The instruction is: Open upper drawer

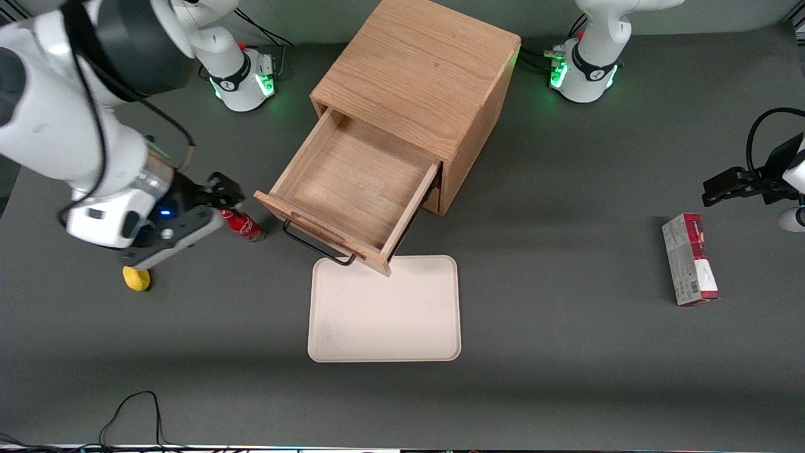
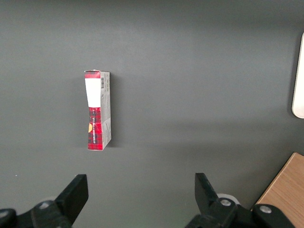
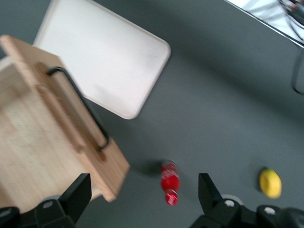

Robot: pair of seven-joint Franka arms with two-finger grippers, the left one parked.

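Nearest the front camera, a flat cream rectangular tray (image 1: pixel 384 309) with rounded corners on the dark grey table (image 1: pixel 566 352). Just above the tray's upper edge, the light oak upper drawer (image 1: pixel 353 190), pulled well out of the light oak cabinet (image 1: pixel 420 82), shallow wooden box exposed, long thin black bar handle (image 1: pixel 316 246) on its front panel overhanging the tray's rim.

Toward the working arm's end, a small yellow lemon-like object (image 1: pixel 136 278) on the table, partly under the arm. A little farther from the camera, a small red bottle (image 1: pixel 243 226) standing beside the drawer front. The right arm's black two-finger gripper (image 1: pixel 224 192) hovering at the bottle's end, clear of the handle; jaws spread wide in the right wrist view, nothing between the fingers (image 3: pixel 76 197).

Toward the parked arm's end, a red and grey carton (image 1: pixel 689 258) lying flat, well apart from the cabinet.
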